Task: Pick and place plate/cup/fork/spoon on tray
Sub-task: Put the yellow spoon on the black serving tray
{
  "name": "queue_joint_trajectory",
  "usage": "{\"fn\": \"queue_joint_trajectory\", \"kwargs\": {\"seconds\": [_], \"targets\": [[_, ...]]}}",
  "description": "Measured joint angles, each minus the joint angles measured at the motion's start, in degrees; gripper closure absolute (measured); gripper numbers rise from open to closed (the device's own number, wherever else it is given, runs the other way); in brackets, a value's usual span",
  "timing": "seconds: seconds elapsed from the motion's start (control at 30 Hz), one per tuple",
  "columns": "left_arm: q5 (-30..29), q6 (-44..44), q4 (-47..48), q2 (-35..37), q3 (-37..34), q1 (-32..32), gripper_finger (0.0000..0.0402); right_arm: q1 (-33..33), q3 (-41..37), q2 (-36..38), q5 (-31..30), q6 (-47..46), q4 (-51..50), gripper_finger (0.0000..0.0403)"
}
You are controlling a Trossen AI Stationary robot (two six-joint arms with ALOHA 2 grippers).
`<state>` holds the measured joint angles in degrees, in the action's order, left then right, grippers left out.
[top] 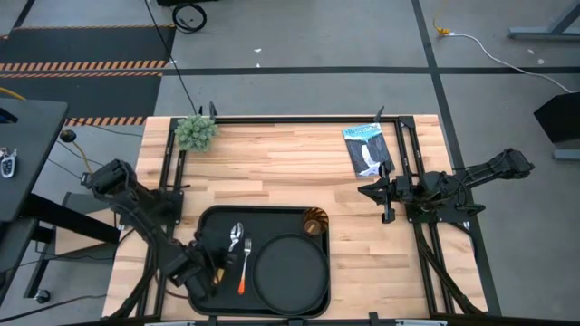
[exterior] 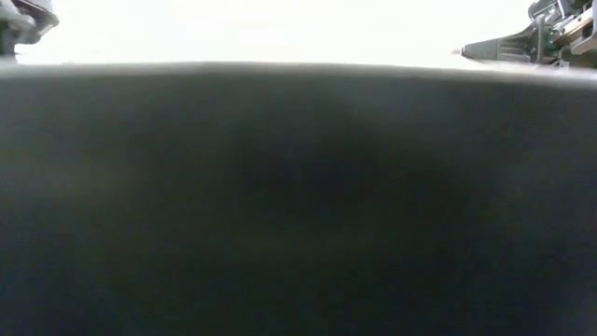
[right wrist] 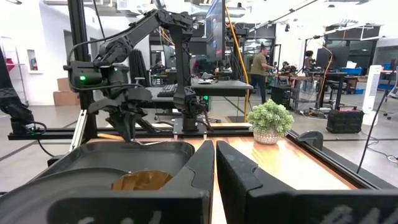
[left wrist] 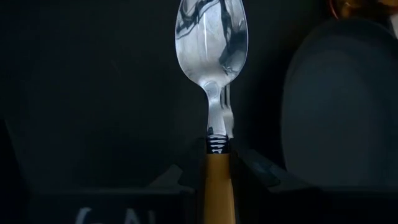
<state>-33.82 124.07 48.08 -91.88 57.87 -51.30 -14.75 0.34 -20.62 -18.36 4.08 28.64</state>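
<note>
The black tray (top: 210, 226) lies at the table's near middle. On it are the round black plate (top: 290, 272) at its right, the amber cup (top: 315, 221) in its far right corner, the fork (top: 244, 272) with the red-orange handle, and the spoon (top: 236, 237) beside it. My left gripper (top: 216, 268) is over the tray's near left part, shut on the spoon (left wrist: 211, 43). My right gripper (top: 364, 192) waits shut and empty at the table's right, its fingers (right wrist: 214, 168) pointing left. The tray's wall (exterior: 298, 187) fills the low view. My left gripper pinches the spoon's yellow-orange handle (left wrist: 217, 183) between its two fingers (left wrist: 186, 180), just behind the metal neck. The fingers lie along the spoon, coming from the tray's near left. The bowl (left wrist: 211, 50) sticks out ahead toward the far edge. Whether it rests on the tray, I cannot tell.
A small potted plant (top: 196, 132) stands at the table's far left and a black-and-white packet (top: 367, 149) lies at the far right. Dark frame rails (top: 408, 154) run along both sides. People stand in the room behind (right wrist: 258, 68).
</note>
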Motion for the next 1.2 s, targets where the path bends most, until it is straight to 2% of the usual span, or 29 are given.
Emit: {"fn": "queue_joint_trajectory", "kwargs": {"seconds": [0.27, 0.67, 1.2], "targets": [[1.3, 5.2, -1.0, -4.2, 0.0, -3.0, 0.0340, 0.0, 0.0, 0.0, 0.0, 0.0, 0.0, 0.0380], [3.7, 7.2, -3.9, -11.3, 0.0, -1.0, 0.0340, 0.0, 0.0, 0.0, 0.0, 0.0, 0.0, 0.0380], [5.3, 7.8, -6.2, -12.3, 0.0, -1.0, 0.0332, 0.0, 0.0, 0.0, 0.0, 0.0, 0.0, 0.0380]]}}
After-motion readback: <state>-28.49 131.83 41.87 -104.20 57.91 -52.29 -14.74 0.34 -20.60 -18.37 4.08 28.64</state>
